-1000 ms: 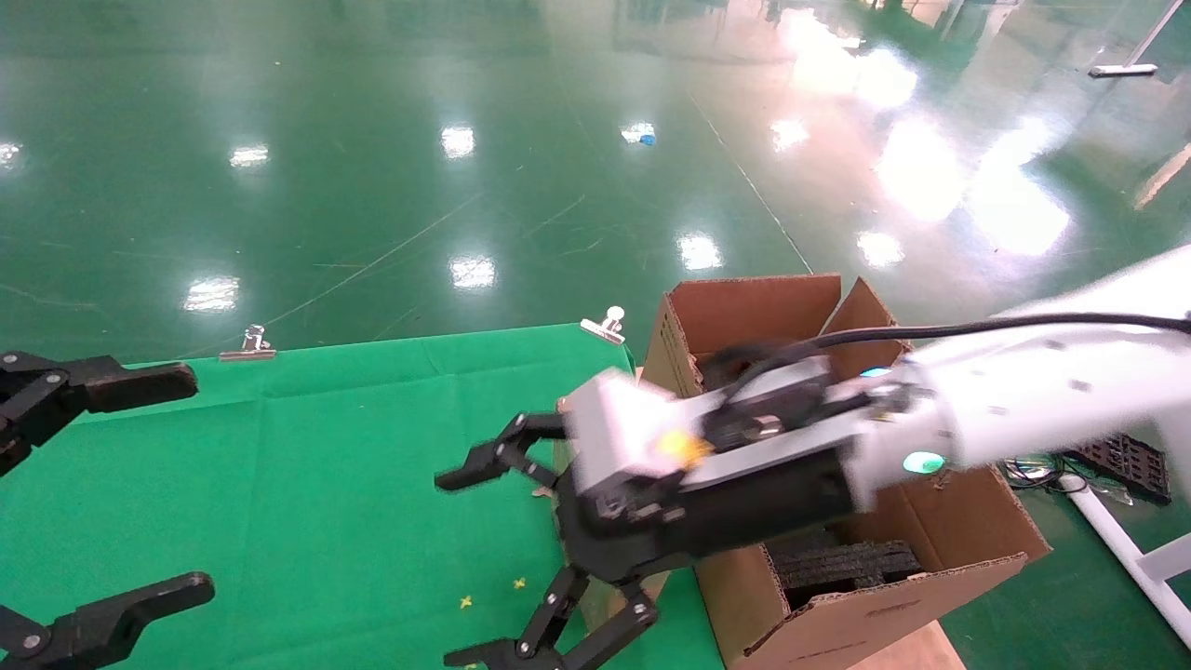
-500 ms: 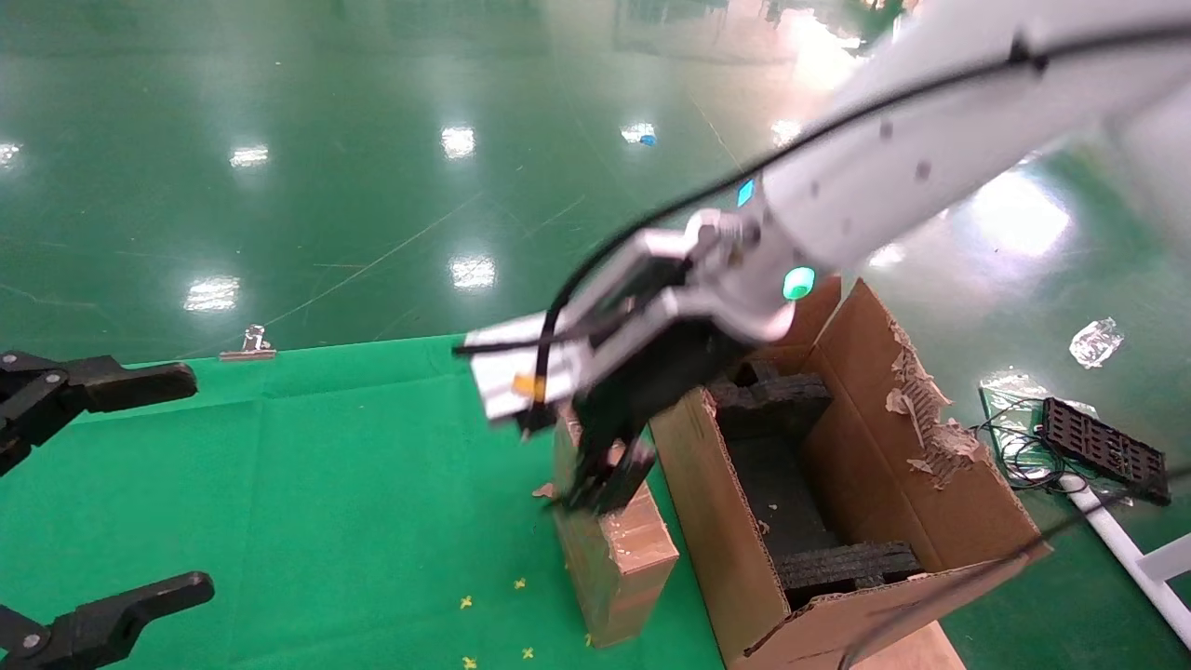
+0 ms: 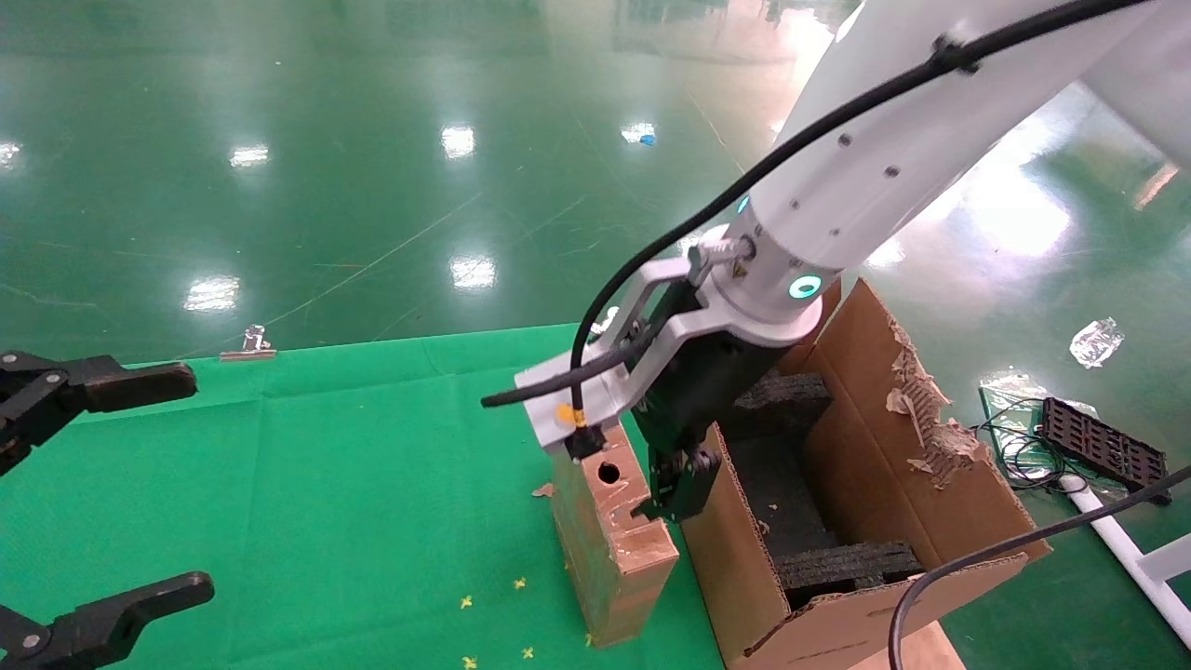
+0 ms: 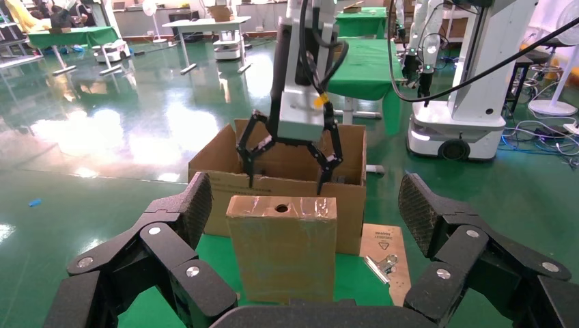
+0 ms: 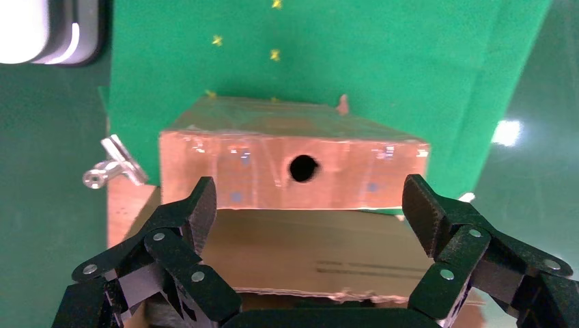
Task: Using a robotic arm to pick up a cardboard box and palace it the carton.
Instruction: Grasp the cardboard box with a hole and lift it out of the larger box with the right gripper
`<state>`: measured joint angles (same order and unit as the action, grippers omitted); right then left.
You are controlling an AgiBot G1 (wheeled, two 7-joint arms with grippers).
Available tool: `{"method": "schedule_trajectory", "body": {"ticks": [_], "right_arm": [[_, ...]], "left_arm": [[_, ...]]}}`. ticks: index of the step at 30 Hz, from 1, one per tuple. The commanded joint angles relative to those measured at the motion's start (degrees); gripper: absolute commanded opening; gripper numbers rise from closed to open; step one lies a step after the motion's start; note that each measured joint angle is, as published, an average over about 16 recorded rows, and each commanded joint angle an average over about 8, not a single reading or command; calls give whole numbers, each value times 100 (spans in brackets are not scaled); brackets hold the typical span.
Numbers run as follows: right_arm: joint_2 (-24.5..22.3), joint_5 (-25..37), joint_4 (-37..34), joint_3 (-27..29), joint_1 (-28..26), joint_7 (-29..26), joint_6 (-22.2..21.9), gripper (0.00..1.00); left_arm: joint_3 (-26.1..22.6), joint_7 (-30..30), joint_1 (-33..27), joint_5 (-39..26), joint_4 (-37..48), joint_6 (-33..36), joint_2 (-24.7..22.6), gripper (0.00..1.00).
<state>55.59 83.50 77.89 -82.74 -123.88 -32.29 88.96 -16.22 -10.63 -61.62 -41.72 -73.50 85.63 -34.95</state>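
The small cardboard box (image 3: 614, 521) stands upright on the green cloth, tape-wrapped, with a round hole in its top face. It is right beside the large carton (image 3: 940, 502), which holds black foam blocks (image 3: 847, 563). My right gripper (image 3: 672, 470), on the white arm, points down and is open. It hangs just above the carton's near wall, next to the box top. In the right wrist view the open gripper (image 5: 311, 205) sits just short of the box (image 5: 259, 171). My left gripper (image 3: 198, 481) is open and idle at the far left, facing the box (image 4: 283, 253).
The green cloth (image 3: 326, 484) is held by binder clips (image 3: 248, 342). The carton's right flap is torn. A black tray and cables (image 3: 1103, 451) lie on the floor to the right. A wooden board with a clip (image 4: 382, 265) lies by the carton.
My right arm has swung down from lying across the carton to pointing down. Its open gripper now hangs by the box top. The box and the left gripper have not moved.
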Motion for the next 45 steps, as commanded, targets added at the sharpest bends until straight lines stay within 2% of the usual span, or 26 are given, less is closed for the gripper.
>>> {"method": "schedule_trajectory", "body": {"ticks": [1,6,9,12,16,20,23,28,35,37,40,41,43,45], "right_arm": [[38,-19,2,-183,-20,-59,-36,100],[76,-68,0,-357,-97,-195,-114,100],[68,-94,-31,-440,-128,-508,-144,100],[89,-99,-121,-553,-134,-1217,-134,100],[189,-149,-483,-718,-96,-2505,-65,100],[274,-389,-1206,-794,9,-3497,-16,100],[326,-626,-1829,-806,129,-3978,-17,100],[460,-915,-2598,-793,331,-4356,-62,100],[792,-941,-3169,-863,513,-4313,-90,100],[875,-902,-3243,-897,532,-4292,-86,87],[960,-860,-3291,-940,553,-4265,-76,50],[981,-847,-3296,-955,559,-4263,-73,37],[1015,-825,-3297,-985,572,-4270,-62,13],[1040,-803,-3288,-1016,583,-4284,-52,1]], "left_arm": [[-1,0,0,1,0,0,0,100],[-3,1,-1,2,0,-1,1,100],[-4,2,-1,3,0,-2,2,100],[-5,3,-1,4,0,-2,2,100],[-7,4,-2,5,0,-3,3,100],[-9,4,-2,6,0,-4,4,100],[-10,5,-2,7,0,-4,4,100],[-12,6,-3,8,0,-5,5,100],[-15,8,-3,10,0,-7,6,100],[-16,8,-3,11,0,-7,7,100],[-17,9,-4,12,0,-7,7,100],[-17,9,-4,12,0,-8,7,97],[-18,9,-4,12,0,-8,8,84],[-19,9,-4,13,0,-8,8,63]]}}
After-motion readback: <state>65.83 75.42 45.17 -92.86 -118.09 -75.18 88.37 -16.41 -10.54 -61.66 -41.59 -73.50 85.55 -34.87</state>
